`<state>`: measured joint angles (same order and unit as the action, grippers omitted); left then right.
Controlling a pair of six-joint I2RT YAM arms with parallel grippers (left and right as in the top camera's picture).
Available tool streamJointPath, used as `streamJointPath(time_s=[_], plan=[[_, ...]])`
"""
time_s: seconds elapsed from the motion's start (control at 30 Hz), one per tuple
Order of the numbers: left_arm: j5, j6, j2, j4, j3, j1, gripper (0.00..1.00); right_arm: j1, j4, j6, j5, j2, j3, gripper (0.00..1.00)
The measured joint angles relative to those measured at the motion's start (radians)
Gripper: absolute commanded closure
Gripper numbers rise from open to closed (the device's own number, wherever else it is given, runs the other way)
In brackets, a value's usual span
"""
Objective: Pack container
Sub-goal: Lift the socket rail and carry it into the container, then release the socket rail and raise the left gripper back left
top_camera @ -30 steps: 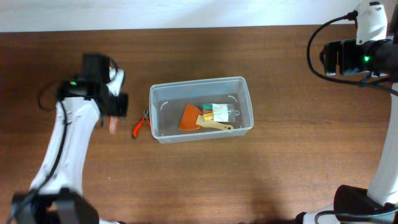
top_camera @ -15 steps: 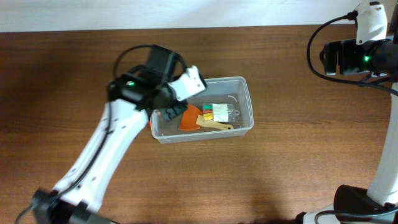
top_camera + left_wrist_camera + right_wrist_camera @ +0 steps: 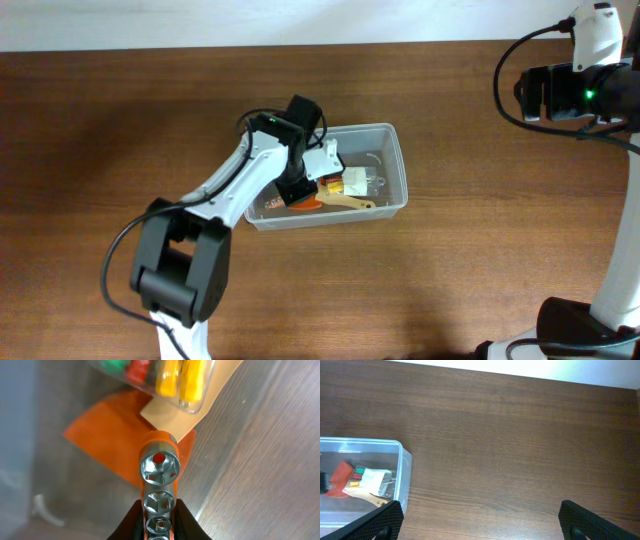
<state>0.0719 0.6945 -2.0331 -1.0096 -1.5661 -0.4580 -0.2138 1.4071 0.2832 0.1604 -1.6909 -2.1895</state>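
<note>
The clear container (image 3: 395,150) stands mid-table and also shows in the right wrist view (image 3: 402,467). My left gripper (image 3: 297,190) is down inside its left half, shut on an orange rail of steel sockets (image 3: 159,462), as the left wrist view (image 3: 159,510) shows. The rail hangs just over an orange scraper (image 3: 107,450) with a wooden handle (image 3: 350,203). A small clear box of coloured bits (image 3: 355,182) lies beside the scraper. My right gripper (image 3: 482,525) is open and empty, high over the table's far right.
Bare brown wood table (image 3: 480,270) surrounds the container. The left arm (image 3: 215,195) crosses the container's left rim and hides the table just left of it. A pale wall edge (image 3: 300,20) runs along the back.
My left gripper has swung from the table left of the container over its rim and down inside, carrying the socket rail. The right arm has not moved.
</note>
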Motion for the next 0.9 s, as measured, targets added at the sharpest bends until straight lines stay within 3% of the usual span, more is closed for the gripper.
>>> streamJointPath(time_s=[0.1,0.23,0.3,0.47,0.6,0.7,0.77,0.83,0.9], plan=[[-0.001,-0.011,-0.008,-0.007,0.001,0.000,0.80,0.000,0.000,0.000,0.000,0.000,0.000,0.01],[-0.022,-0.020,-0.007,-0.019,0.001,0.000,0.46,0.000,0.000,0.000,0.003,0.000,0.000,0.01],[-0.046,-0.033,-0.007,-0.043,-0.011,0.000,0.34,0.000,0.000,0.000,0.005,0.000,0.000,0.01],[-0.108,-0.065,-0.008,-0.144,-0.149,0.000,0.33,0.000,0.000,0.001,0.009,0.000,0.000,0.01],[-0.162,-0.130,-0.008,-0.270,-0.370,0.000,0.34,0.000,0.000,0.000,0.012,0.000,0.000,0.01],[-0.220,-0.206,-0.004,-0.377,-0.563,0.004,0.21,0.000,0.000,0.001,0.014,0.000,0.000,0.01],[-0.259,-0.261,0.008,-0.438,-0.653,0.017,0.18,0.000,0.000,0.001,0.015,0.000,0.000,0.01],[-0.289,-0.326,0.034,-0.510,-0.725,0.050,0.18,0.000,0.000,0.000,0.015,0.000,0.000,0.01],[-0.307,-0.391,0.074,-0.587,-0.766,0.113,0.28,0.000,0.000,0.000,0.015,0.000,0.000,0.01]])
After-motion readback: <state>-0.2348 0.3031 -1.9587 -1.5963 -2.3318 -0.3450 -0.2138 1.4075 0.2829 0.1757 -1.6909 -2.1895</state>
